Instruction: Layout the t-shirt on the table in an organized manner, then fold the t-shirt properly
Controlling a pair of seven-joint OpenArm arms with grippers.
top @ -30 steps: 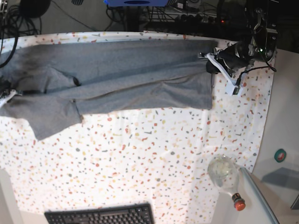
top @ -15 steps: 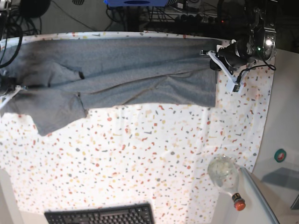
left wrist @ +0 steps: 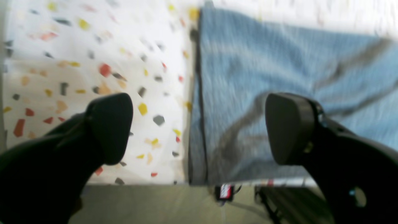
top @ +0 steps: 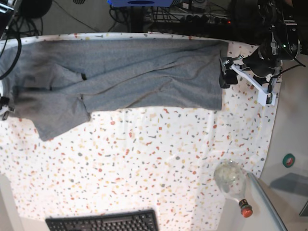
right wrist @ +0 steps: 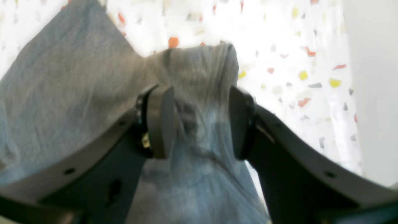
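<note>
The heather-grey t-shirt (top: 130, 72) lies stretched along the far side of the speckled table (top: 144, 159), one sleeve hanging toward the near left. My left gripper (top: 224, 72) stands wide open just off the hem at the shirt's right end. In the left wrist view the hem edge of the t-shirt (left wrist: 279, 62) lies flat on the table (left wrist: 77, 46) between the spread fingers of that gripper (left wrist: 199, 124). My right gripper (right wrist: 202, 121) is open, its pads apart, with the t-shirt (right wrist: 62, 77) lying on the table below them. In the base view it barely shows at the left edge (top: 4, 108).
A clear bottle (top: 231, 180) with a red cap lies near the front right corner. A black keyboard (top: 103, 222) sits at the front edge. A plain grey side surface (top: 293, 125) with a small teal disc (top: 288, 160) borders the right. Cables crowd the back.
Both grippers have opened. The left one let go of the hem and drew away to the right. The shirt's left part lies about where it was.
</note>
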